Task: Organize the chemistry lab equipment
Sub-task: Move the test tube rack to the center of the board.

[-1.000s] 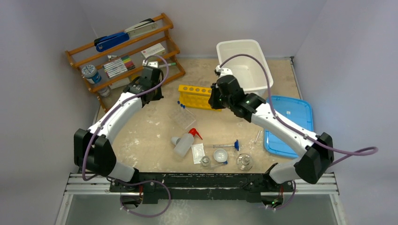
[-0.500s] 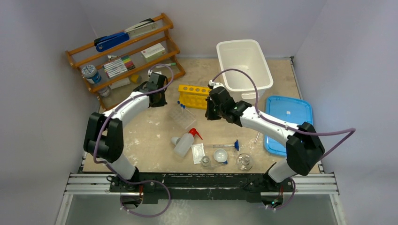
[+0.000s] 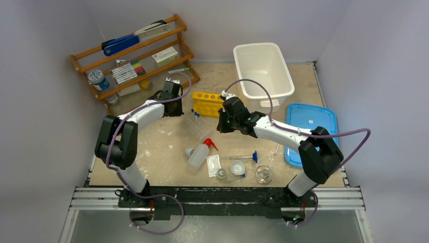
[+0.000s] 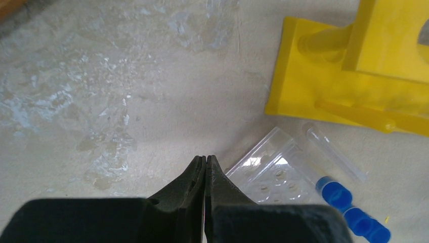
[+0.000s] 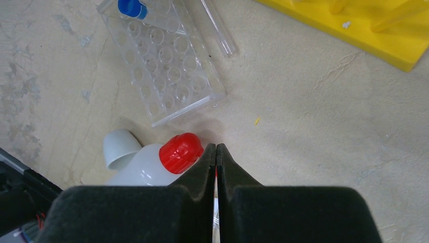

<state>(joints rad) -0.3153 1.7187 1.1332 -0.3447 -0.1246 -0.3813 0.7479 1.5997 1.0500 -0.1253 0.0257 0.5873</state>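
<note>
The yellow six-hole rack (image 3: 208,104) stands mid-table, with the clear tube tray (image 3: 198,125) and blue-capped tubes (image 3: 195,114) just in front of it. The white squeeze bottle (image 3: 198,154) with its red nozzle lies nearer. Small flasks (image 3: 221,174) (image 3: 262,174), a dish (image 3: 237,167) and another tube (image 3: 243,157) lie near the front edge. My left gripper (image 3: 178,112) is shut and empty, left of the rack (image 4: 354,76) and tray (image 4: 275,177). My right gripper (image 3: 221,127) is shut and empty, above the table just right of the bottle's red cap (image 5: 180,152).
A white bin (image 3: 263,68) stands at the back right. A blue tray (image 3: 311,131) lies at the right. The wooden shelf (image 3: 134,55) with stapler and markers is at the back left. A small packet (image 3: 213,165) lies by the bottle.
My left gripper has moved right, away from the shelf towards the rack. My right gripper has moved left and nearer, from the rack towards the tube tray and bottle.
</note>
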